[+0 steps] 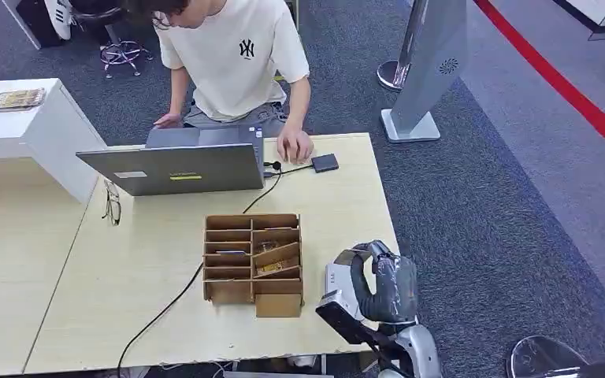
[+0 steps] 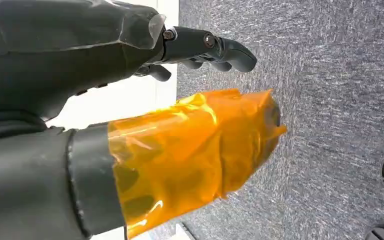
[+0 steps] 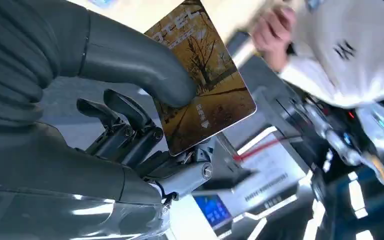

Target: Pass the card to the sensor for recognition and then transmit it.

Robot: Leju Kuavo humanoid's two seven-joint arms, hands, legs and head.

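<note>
My right hand (image 1: 374, 283) hovers off the table's front right corner, beside the wooden box (image 1: 252, 264). In the right wrist view this hand (image 3: 130, 125) pinches a brown card (image 3: 202, 80) with a tree picture between its thumb and fingers. The sensor (image 1: 324, 163), a small black box on a cable, lies at the table's far edge, well beyond the hand. A person's hand (image 1: 294, 146) rests just left of it. My left hand (image 2: 145, 115) hangs over grey carpet, its thumb wrapped in orange tape and its dark fingers (image 2: 215, 47) spread, holding nothing.
The wooden box has several compartments with cards (image 1: 276, 266) inside. An open laptop (image 1: 177, 165) stands at the back, with a person (image 1: 236, 55) leaning over it. Glasses (image 1: 111, 203) lie to the left. A black cable (image 1: 181, 291) crosses the table (image 1: 126, 268). A grey stand (image 1: 429, 71) rises beyond.
</note>
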